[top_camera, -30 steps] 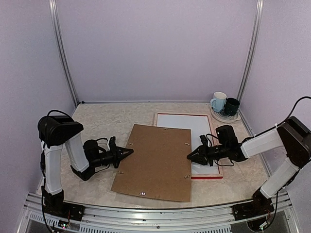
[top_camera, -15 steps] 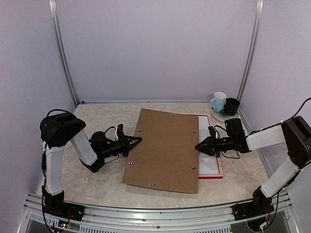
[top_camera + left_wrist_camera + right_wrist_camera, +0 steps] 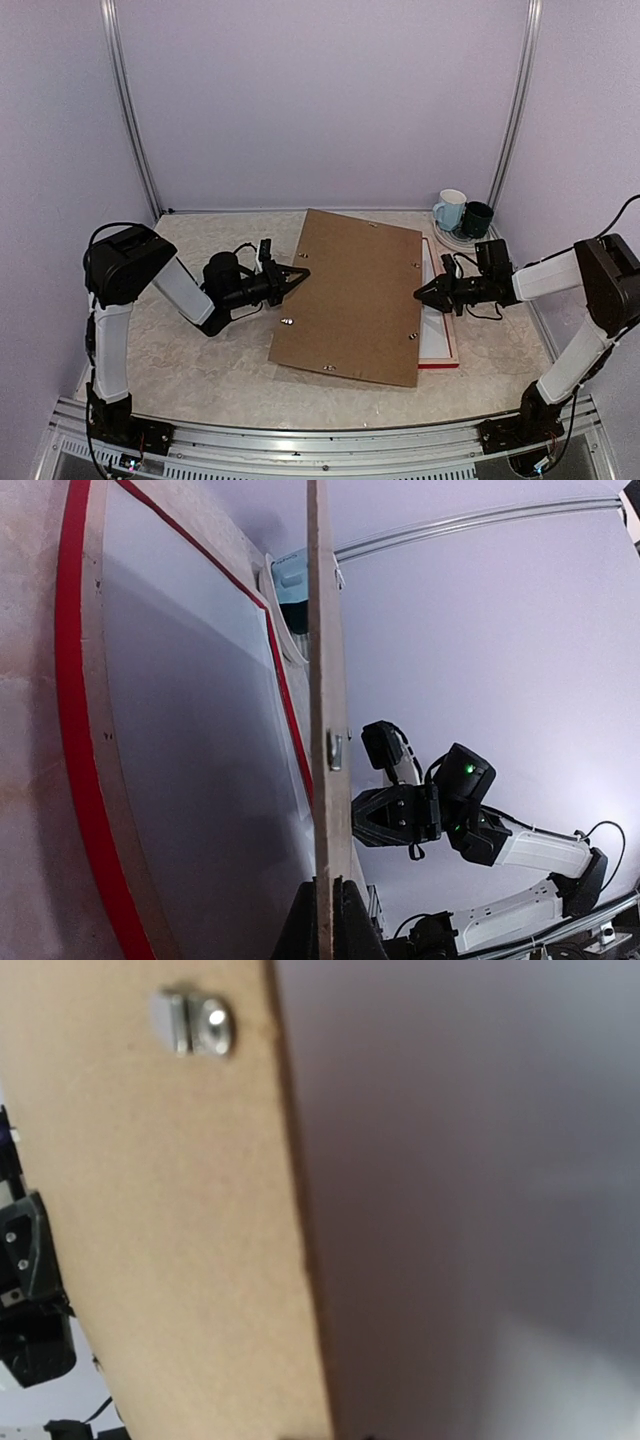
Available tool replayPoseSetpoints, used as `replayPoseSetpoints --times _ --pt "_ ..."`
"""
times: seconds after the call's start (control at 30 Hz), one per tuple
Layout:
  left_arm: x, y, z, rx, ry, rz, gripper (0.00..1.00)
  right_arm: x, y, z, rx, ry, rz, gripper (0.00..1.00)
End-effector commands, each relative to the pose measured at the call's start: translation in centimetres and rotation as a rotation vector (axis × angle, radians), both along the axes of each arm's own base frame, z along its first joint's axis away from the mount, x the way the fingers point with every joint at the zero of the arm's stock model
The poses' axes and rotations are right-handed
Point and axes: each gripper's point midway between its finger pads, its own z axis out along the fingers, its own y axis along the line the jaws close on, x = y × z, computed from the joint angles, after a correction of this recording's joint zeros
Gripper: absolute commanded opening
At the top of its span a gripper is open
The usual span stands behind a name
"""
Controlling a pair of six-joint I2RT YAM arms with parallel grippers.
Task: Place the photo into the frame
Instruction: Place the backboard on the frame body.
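Board first: the left wrist view shows the backing board (image 3: 322, 680) edge-on, lifted clear of the frame (image 3: 72, 700), which the top view mostly hides. My left tool (image 3: 300, 274), arm stretched low rightward, pinches the board's left edge. I count one board and one frame, which lies flat on the surface (image 3: 200, 350); I cannot make out the photo. My right tool (image 3: 420, 293), arm reaching leftward, nips the right edge. Behind stand two mugs: a light blue mug (image 3: 451, 209) and a dark mug (image 3: 477, 218).
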Motion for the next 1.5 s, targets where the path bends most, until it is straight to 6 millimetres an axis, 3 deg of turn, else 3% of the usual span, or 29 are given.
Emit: replayPoseSetpoints --times 0.0,0.43,0.83,1.47 --pt "-1.0 -1.8 -4.7 0.143 0.050 -0.051 0.00 1.4 0.8 3.6 0.083 -0.110 0.073 0.16" --pt "-0.1 -3.4 -6.7 0.241 0.058 -0.060 0.00 3.6 -1.2 2.5 0.085 -0.088 0.038 0.17" --pt "0.2 -3.5 -9.4 0.296 0.101 -0.064 0.04 4.8 -2.8 1.7 0.112 -0.069 0.011 0.16" --pt "0.4 -3.4 -11.4 0.354 0.123 -0.064 0.07 7.0 -4.6 0.1 0.119 -0.028 -0.030 0.13"
